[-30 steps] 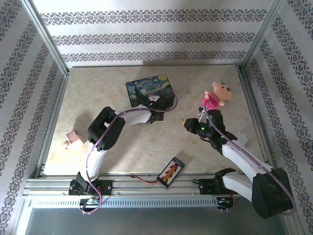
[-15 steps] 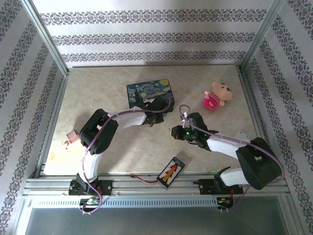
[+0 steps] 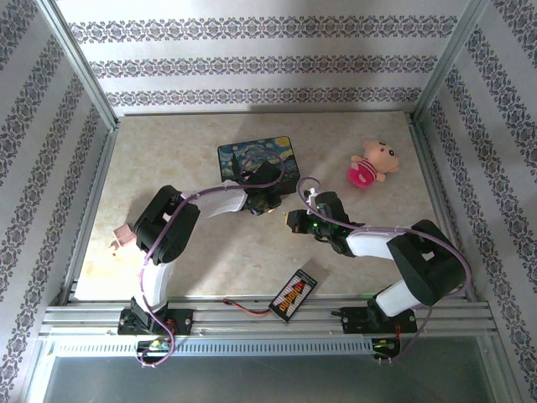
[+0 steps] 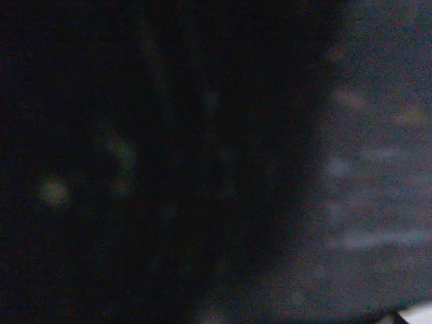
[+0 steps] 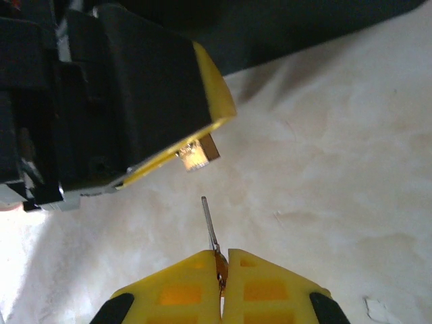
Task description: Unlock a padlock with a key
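**Ann:** Holding anything in your right gripper [image 5: 224, 264]?

**Me:** Yes, I pinch the key [image 5: 210, 219] tight. Its tip points at the padlock [image 5: 196, 154], near but not touching.

**Ann:** And the padlock?

**Me:** My left gripper [image 3: 270, 204] squeezes it over the table [image 3: 210, 252], just beside the blue box [image 3: 239, 155].

Over 1 s the right gripper [image 3: 291, 221], carrying the key [image 5: 210, 221], swings from the worktop's right side toward its centre. It now sits just beside the left gripper [image 3: 267, 201] and the padlock [image 5: 197, 156]. Its arm moves away from the plush toy [image 3: 369, 164].
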Robot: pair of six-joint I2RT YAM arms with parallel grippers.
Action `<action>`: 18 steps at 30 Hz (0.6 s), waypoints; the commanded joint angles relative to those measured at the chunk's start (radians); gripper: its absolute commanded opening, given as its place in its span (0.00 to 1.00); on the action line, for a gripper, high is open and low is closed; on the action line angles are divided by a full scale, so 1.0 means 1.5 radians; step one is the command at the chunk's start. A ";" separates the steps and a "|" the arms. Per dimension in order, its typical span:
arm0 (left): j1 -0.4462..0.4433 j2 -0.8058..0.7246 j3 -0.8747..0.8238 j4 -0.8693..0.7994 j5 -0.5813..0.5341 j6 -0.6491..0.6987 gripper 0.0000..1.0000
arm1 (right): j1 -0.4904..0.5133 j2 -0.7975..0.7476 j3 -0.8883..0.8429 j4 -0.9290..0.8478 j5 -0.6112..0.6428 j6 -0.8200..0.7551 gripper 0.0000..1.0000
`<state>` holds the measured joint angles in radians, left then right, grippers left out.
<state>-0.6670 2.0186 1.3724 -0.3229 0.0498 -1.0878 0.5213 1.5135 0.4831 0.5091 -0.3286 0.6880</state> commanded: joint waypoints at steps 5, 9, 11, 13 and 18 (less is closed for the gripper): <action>0.013 0.003 0.007 0.073 0.059 -0.055 0.11 | 0.009 0.037 -0.006 0.086 0.036 -0.001 0.00; 0.016 0.003 -0.005 0.093 0.065 -0.071 0.11 | 0.009 0.072 -0.006 0.128 0.030 0.012 0.00; 0.018 0.005 -0.007 0.098 0.068 -0.073 0.12 | 0.009 0.096 -0.006 0.155 0.021 0.021 0.00; 0.019 0.007 -0.007 0.099 0.071 -0.073 0.12 | 0.010 0.115 -0.005 0.186 0.014 0.030 0.00; 0.020 0.008 -0.012 0.106 0.071 -0.078 0.12 | 0.011 0.157 -0.005 0.253 0.007 0.047 0.00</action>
<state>-0.6521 2.0190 1.3636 -0.2409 0.1192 -1.1572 0.5220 1.7245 0.4824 0.7738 -0.3035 0.7353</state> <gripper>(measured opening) 0.291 0.042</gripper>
